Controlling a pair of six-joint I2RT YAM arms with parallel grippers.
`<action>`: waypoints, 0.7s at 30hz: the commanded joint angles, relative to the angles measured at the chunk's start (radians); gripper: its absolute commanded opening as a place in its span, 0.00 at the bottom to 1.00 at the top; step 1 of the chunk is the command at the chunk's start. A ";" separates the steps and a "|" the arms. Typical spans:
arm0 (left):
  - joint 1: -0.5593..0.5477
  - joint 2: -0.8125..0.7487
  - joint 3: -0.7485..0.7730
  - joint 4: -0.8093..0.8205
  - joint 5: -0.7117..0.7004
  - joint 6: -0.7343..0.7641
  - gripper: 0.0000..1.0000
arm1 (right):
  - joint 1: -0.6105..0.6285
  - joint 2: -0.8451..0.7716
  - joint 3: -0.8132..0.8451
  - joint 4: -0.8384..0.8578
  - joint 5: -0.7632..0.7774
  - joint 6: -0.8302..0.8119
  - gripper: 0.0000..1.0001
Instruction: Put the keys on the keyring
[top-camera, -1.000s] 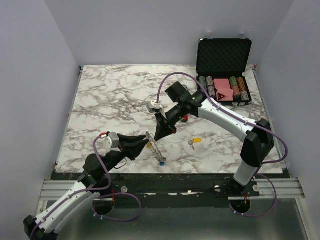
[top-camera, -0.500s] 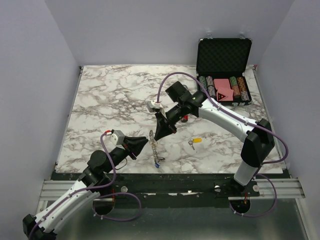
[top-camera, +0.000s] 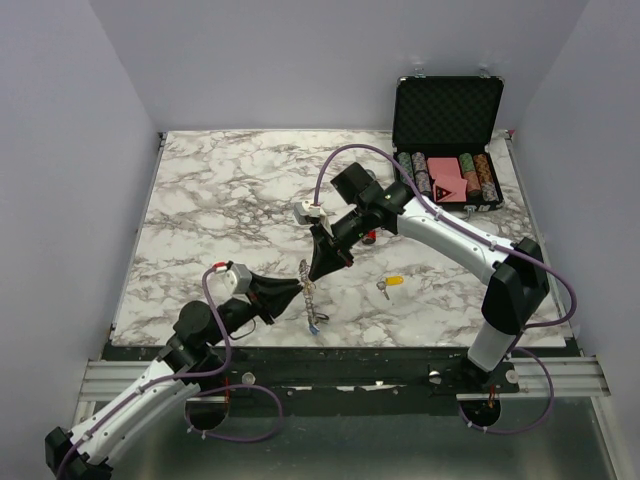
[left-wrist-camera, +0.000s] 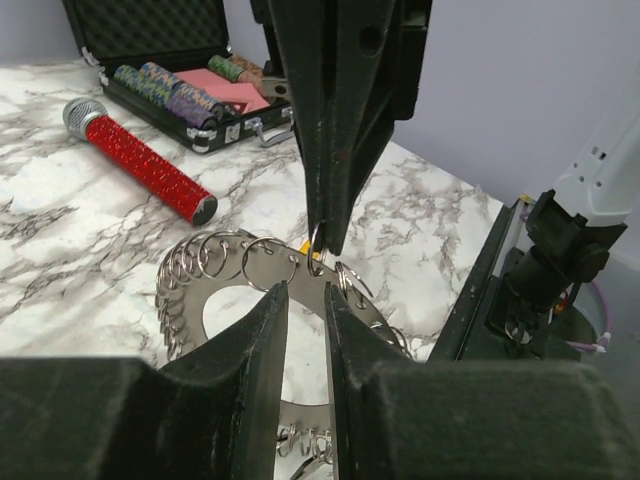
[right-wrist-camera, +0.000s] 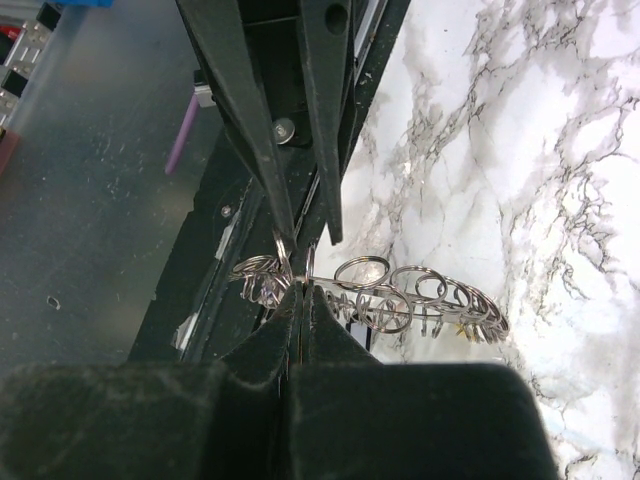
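The keyring (left-wrist-camera: 225, 272), a flat silvery ring with many wire loops round its rim, hangs upright above the marble table (top-camera: 220, 200). My right gripper (right-wrist-camera: 302, 292) is shut on its upper rim and comes down from above in the left wrist view (left-wrist-camera: 325, 238). My left gripper (left-wrist-camera: 307, 292) is level with the ring (top-camera: 311, 297), its jaws narrowly apart at the rim and clamping nothing. From above, the left gripper (top-camera: 298, 288) is just left of the ring and the right gripper (top-camera: 319, 272) just above it. One yellow-headed key (top-camera: 391, 283) lies on the table to the right.
A red microphone with a silver head (left-wrist-camera: 140, 165) lies behind the ring. An open black case (top-camera: 447, 110) with poker chips and a pink card box stands at the back right. The table's near edge and black rail (top-camera: 340, 358) run just below the ring.
My left gripper has moved right, up to the keyring, and its jaws have narrowed. The ring now hangs edge-on between both grippers. The right arm has stayed put.
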 joint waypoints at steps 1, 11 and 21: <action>0.002 -0.056 -0.019 0.019 0.063 -0.023 0.29 | -0.001 -0.027 -0.009 0.016 -0.015 0.008 0.00; 0.002 0.036 0.003 0.029 0.094 -0.032 0.34 | -0.001 -0.019 -0.003 0.010 -0.018 0.006 0.00; 0.003 -0.051 -0.017 0.078 0.039 0.002 0.33 | -0.001 -0.015 -0.002 -0.004 -0.022 -0.008 0.00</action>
